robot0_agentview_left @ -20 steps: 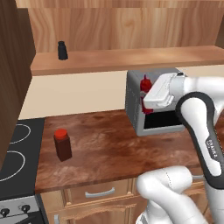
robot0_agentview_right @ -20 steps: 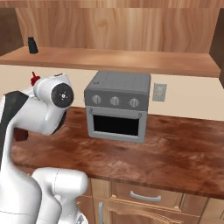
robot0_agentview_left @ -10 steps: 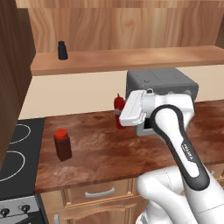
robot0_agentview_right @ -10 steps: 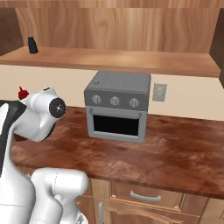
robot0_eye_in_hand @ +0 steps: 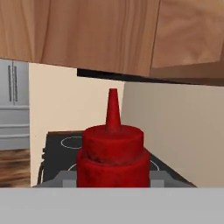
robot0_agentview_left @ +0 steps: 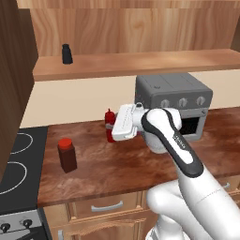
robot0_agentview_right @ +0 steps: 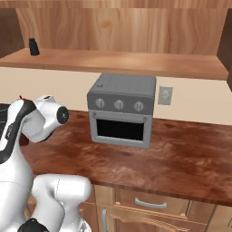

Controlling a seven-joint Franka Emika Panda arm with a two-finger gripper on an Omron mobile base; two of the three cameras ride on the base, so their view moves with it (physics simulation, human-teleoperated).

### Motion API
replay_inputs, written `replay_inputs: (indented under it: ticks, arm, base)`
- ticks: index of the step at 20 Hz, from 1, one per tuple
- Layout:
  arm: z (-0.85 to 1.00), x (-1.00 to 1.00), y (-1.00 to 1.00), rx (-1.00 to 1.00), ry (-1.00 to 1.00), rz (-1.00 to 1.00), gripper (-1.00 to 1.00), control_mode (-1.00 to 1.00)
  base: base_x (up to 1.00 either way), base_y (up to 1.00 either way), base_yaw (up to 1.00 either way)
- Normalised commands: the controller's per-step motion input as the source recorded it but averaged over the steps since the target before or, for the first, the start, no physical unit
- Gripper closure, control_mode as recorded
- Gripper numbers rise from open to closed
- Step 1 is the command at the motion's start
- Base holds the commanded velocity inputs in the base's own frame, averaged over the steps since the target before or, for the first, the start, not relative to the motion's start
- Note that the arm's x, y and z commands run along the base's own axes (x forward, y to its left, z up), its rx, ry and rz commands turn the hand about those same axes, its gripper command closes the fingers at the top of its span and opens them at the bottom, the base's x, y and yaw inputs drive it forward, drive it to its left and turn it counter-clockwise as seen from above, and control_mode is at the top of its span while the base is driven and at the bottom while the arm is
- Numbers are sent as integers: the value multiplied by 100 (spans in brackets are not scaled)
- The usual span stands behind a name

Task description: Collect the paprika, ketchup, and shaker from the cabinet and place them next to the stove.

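My gripper point(robot0_agentview_left: 112, 130) is shut on the ketchup point(robot0_agentview_left: 109, 121), a slim red squeeze bottle held upright low over the brown counter, left of the toaster oven. Seen from the hand, the ketchup point(robot0_eye_in_hand: 112, 153) sits between the fingertips point(robot0_eye_in_hand: 65, 178) with the stove point(robot0_eye_in_hand: 61, 143) beyond it. The paprika point(robot0_agentview_left: 67, 154), a brown jar with a red cap, stands on the counter beside the black stove point(robot0_agentview_left: 14, 164). On the left end of the cabinet shelf point(robot0_agentview_left: 140, 63) stands the black shaker point(robot0_agentview_left: 67, 54), which the right base view shows as the shaker point(robot0_agentview_right: 33, 46) at far left.
A grey toaster oven point(robot0_agentview_left: 173, 101) stands on the counter behind my arm, and again at the centre as the toaster oven point(robot0_agentview_right: 122, 113). A dark wood cabinet side point(robot0_agentview_left: 14, 70) hangs above the stove. Drawers with metal handles point(robot0_agentview_left: 108, 207) run under the counter point(robot0_agentview_right: 181, 158).
My arm has swung left and down from in front of the toaster oven, carrying the ketchup toward the paprika and stove. Paprika and shaker have not moved.
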Motion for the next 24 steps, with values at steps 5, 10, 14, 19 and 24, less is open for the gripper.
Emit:
replay_inputs:
  ticks: [5, 10, 14, 19, 24]
  arm:
    - [-18, 24, 27, 0, 1, 9, 100, -100]
    - [-21, 45, 32, 0, 0, 6, 100, -100]
    - [-28, 47, 16, 0, 0, 6, 100, -100]
    - [-41, 43, 16, 0, 0, 8, 100, -100]
    - [-42, 39, 25, 0, 0, 7, 100, -100]
  base:
    - [0, 0, 0]
    - [0, 0, 0]
    - [0, 0, 0]
    - [0, 0, 0]
    - [0, 0, 0]
